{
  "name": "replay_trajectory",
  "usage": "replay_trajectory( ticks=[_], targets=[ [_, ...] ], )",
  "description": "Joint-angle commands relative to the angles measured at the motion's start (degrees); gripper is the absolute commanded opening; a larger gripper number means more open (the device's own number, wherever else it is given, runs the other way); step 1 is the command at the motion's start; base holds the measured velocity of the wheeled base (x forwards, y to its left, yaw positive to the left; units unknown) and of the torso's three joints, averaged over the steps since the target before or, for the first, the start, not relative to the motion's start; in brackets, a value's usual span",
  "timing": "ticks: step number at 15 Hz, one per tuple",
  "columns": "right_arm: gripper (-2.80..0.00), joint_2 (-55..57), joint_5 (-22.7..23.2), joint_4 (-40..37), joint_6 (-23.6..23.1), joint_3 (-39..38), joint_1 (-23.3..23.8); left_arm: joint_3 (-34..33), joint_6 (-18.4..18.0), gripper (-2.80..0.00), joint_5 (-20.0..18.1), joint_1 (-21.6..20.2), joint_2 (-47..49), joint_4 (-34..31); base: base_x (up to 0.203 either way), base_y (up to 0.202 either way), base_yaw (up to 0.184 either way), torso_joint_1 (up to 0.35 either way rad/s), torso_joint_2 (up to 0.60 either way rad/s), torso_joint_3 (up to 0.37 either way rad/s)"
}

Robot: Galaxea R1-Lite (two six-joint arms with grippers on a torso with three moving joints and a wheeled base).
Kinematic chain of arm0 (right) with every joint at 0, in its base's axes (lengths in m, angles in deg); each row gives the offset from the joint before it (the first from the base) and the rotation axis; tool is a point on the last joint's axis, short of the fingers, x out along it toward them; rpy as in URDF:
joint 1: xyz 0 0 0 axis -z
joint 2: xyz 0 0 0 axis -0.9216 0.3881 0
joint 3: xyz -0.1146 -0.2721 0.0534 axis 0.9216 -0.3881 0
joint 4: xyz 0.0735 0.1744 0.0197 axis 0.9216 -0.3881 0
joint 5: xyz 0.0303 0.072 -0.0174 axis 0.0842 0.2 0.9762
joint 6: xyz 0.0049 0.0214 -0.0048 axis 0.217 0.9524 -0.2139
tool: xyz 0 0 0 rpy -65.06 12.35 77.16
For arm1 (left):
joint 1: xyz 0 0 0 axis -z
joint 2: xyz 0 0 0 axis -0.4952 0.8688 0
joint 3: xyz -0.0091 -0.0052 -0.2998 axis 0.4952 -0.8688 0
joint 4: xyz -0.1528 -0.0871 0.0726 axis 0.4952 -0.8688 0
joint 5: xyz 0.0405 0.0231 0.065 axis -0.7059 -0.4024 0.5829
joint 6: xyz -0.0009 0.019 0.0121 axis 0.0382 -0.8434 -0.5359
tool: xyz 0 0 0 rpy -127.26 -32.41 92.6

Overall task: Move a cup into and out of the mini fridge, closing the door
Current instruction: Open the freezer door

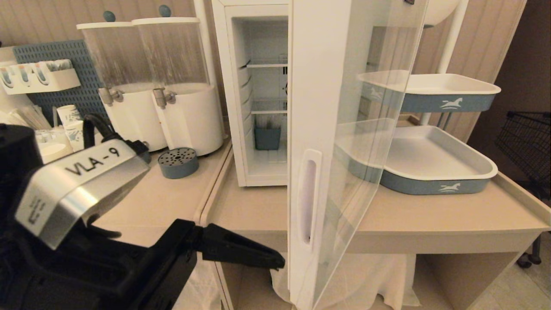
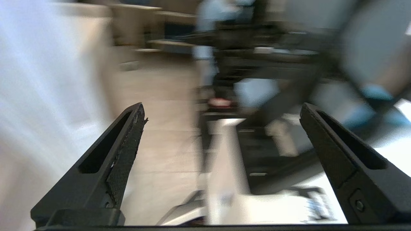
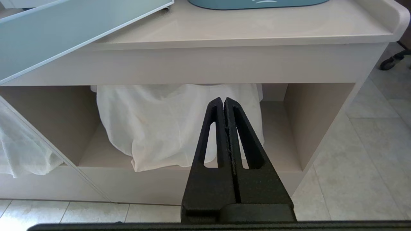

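The mini fridge (image 1: 228, 86) stands open on the beige counter. Its door (image 1: 318, 86) is swung out toward me, edge-on, with the handle recess (image 1: 308, 198) facing left. Inside are wire shelves and a small blue-grey container (image 1: 267, 137) on the floor of the fridge. I cannot pick out the cup. My left gripper (image 2: 223, 107) is open and empty, low at the front left. One of its fingers (image 1: 241, 252) points right at the door's lower edge, just short of it. My right gripper (image 3: 223, 99) is shut on nothing, parked low before the counter's shelf.
Two white drink dispensers (image 1: 181, 86) and a blue drip tray (image 1: 177, 162) stand left of the fridge. Paper cups (image 1: 69, 115) are at the far left. A two-tier tray stand (image 1: 447, 159) is behind the glass. White cloth (image 3: 160, 128) lies under the counter.
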Motion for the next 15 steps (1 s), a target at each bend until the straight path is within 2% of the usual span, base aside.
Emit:
replay_trajectory(
  ticks=[1, 5, 8, 13, 15],
  targets=[
    [-2.80, 0.0, 0.0, 0.0, 0.0, 0.0, 0.0, 0.3, -0.7, 0.00, 1.3, -1.7, 2.4, 0.6, 0.000, 0.000, 0.000, 0.000, 0.00, 0.000],
    [-2.80, 0.0, 0.0, -0.1, 0.0, 0.0, 0.0, 3.7, -0.7, 0.00, 2.6, -2.2, 9.5, 6.9, 0.000, 0.000, 0.000, 0.000, 0.00, 0.000],
    [-2.80, 0.0, 0.0, 0.0, 0.0, 0.0, 0.0, 7.1, -1.0, 0.00, 3.9, -2.1, 13.4, 7.4, 0.000, 0.000, 0.000, 0.000, 0.00, 0.000],
    [-2.80, 0.0, 0.0, 0.0, 0.0, 0.0, 0.0, 5.6, -1.3, 0.00, 3.8, -2.5, 12.0, 7.5, 0.000, 0.000, 0.000, 0.000, 0.00, 0.000],
    [-2.80, 0.0, 0.0, 0.0, 0.0, 0.0, 0.0, 8.0, -0.8, 0.00, 3.8, -1.7, 14.5, 7.4, 0.000, 0.000, 0.000, 0.000, 0.00, 0.000]
  ],
)
